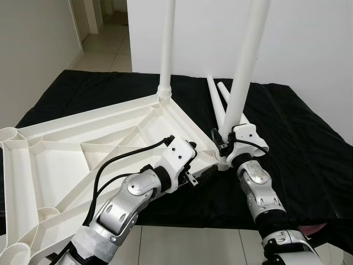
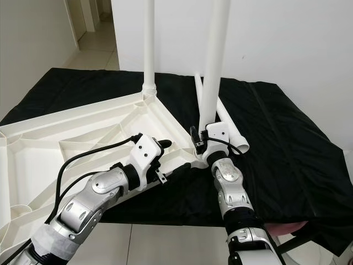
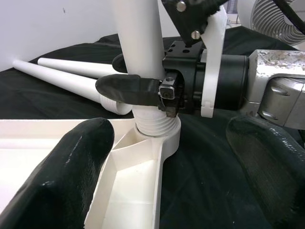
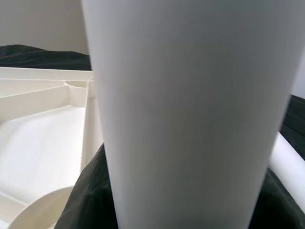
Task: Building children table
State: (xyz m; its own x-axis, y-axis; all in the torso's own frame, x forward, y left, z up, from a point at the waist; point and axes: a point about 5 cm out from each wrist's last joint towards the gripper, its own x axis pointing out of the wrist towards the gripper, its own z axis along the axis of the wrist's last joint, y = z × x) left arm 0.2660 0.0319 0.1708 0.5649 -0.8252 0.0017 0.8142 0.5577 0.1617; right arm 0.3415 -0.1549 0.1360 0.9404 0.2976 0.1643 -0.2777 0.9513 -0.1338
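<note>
Black cloth carries the upturned white tabletop [image 1: 83, 149]; right hand [image 3: 143, 90] grips the upright leg [image 1: 242, 77] threading into its near corner socket [image 3: 159, 136], left hand [image 2: 165, 160] open beside.

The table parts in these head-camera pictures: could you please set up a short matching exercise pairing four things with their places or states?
Things:
1. far leg
2. near leg
3. spare legs
4. tabletop

States:
A. lying loose on the black cloth
B. upside down, ribs facing up
C. gripped low down by the right end effector
D. standing alone in the far corner socket

The left end effector is open, beside the near corner.

Pairs: 1-D, 2-C, 3-A, 4-B
</note>
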